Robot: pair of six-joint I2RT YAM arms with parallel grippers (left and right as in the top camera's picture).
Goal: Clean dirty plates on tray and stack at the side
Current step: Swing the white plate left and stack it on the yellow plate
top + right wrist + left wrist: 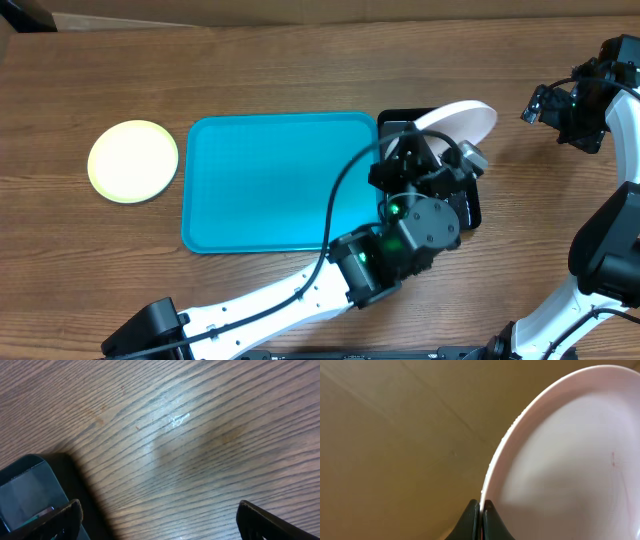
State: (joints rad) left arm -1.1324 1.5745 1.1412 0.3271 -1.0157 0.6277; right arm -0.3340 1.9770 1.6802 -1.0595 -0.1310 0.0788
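Note:
My left gripper [435, 135] is shut on the rim of a white plate [465, 115], which it holds tilted on edge above the black tray. In the left wrist view both fingertips [472, 515] pinch the plate's thin rim, and the white plate [570, 460] carries a faint reddish mark. A yellow-green plate [132, 161] lies flat on the table left of the tray. My right gripper [548, 105] hovers at the far right, open over bare wood [157, 510], with nothing between its fingers.
A glossy black tray [470, 200] sits against the turquoise tray's right side, mostly hidden under my left arm. A dark glossy corner [27, 487] shows at the lower left of the right wrist view. The wooden table [300, 70] surrounds both trays.

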